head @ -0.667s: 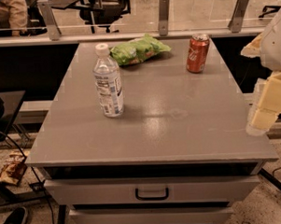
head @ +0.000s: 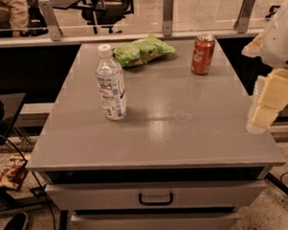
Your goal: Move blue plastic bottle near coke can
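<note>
The blue plastic bottle (head: 110, 83), clear with a white cap and a white-and-blue label, stands upright on the left half of the grey table (head: 183, 129). The coke can (head: 202, 54), red with a silver top, stands upright at the back right of the table. The two are well apart. My gripper (head: 265, 102) hangs at the far right, beyond the table's right edge, its pale fingers pointing down. It holds nothing and is far from the bottle.
A green chip bag (head: 141, 50) lies at the back of the table between bottle and can. A glass railing with metal posts (head: 167, 14) runs behind the table. Drawers with a handle (head: 156, 199) sit below the front edge. A wrapper (head: 12, 171) lies on the floor at left.
The gripper has shifted slightly at the right edge. The bottle, can and bag have not moved.
</note>
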